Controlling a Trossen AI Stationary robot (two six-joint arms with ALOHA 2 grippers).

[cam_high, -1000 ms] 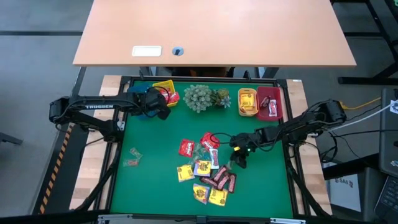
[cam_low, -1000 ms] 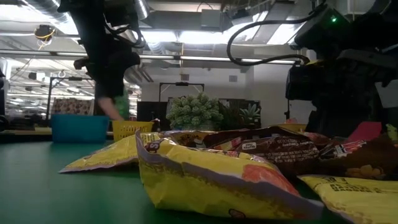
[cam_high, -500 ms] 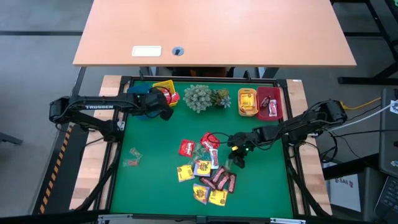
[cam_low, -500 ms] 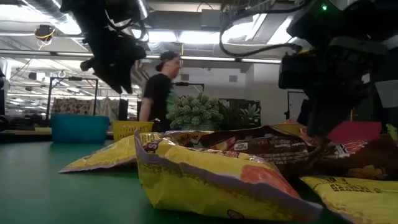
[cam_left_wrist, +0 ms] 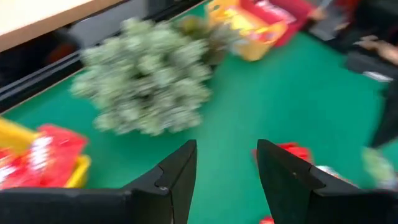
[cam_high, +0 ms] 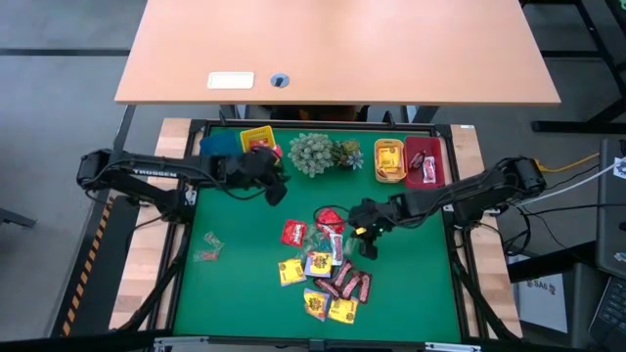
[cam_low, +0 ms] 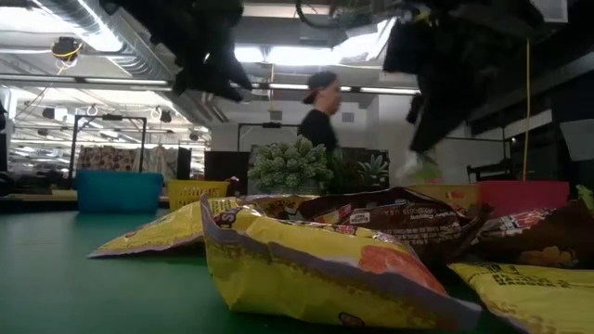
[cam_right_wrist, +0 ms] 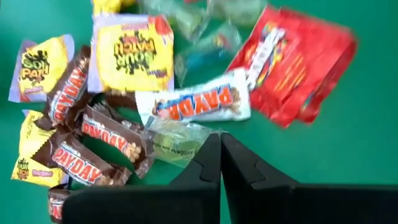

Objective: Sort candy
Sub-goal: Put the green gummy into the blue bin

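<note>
The candy pile (cam_high: 328,266) lies on the green mat: yellow square packets, brown-red bars, red packets, pale wrappers. The low view shows the pile close up (cam_low: 334,250). My right gripper (cam_high: 365,238) hangs over the pile's right side, shut on a clear-wrapped sweet (cam_right_wrist: 177,142). My left gripper (cam_high: 277,189) is open and empty (cam_left_wrist: 225,155). It hovers between the yellow bin (cam_high: 256,136) and the pile, in front of the plant cluster (cam_left_wrist: 146,87). Two loose clear sweets (cam_high: 207,246) lie apart on the mat's left. My right gripper pinches the clear-wrapped sweet by one end (cam_right_wrist: 200,144) between its two shut fingers, coming from above and pointing down. In the low view the pale sweet (cam_low: 411,169) hangs below the fingers, lifted clear of the pile.
Along the far edge stand a blue bin (cam_high: 216,144), the yellow bin with red packets in it, the plant cluster (cam_high: 315,154), an orange bin (cam_high: 388,159) and a red bin (cam_high: 424,161). A person (cam_low: 320,121) walks in the room behind.
My left gripper has moved from over the yellow bin toward the right and near edges, toward the pile. My right gripper has risen and shifted toward the table's left, lifting the pale sweet off the pile. The person behind has walked to the right.
</note>
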